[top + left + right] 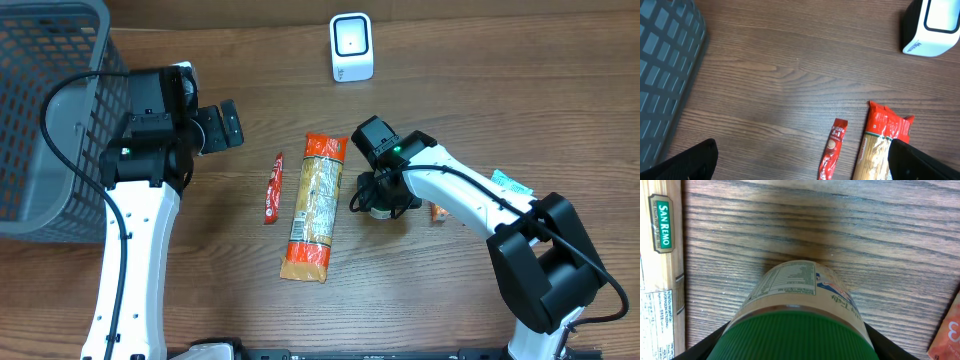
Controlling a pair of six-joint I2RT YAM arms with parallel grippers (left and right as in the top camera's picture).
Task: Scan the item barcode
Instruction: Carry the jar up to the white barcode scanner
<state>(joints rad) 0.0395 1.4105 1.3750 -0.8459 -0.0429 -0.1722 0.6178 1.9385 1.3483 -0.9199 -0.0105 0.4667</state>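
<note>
Green-lidded jar: upright on the desk, just right of the pasta packet.
Left pincer: spread wide and empty beside the basket; parked clear, I judge.
San Remo pasta packet: lying flat, not in play.
Scanner: far edge, facing the work area.
Right pincer: straddling the lid from above for a lift; I cannot tell if it grips.

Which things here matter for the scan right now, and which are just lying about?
In the job: jar, right gripper around it, scanner.
Lying about: pasta, red sachet, orange packet, basket.
</note>
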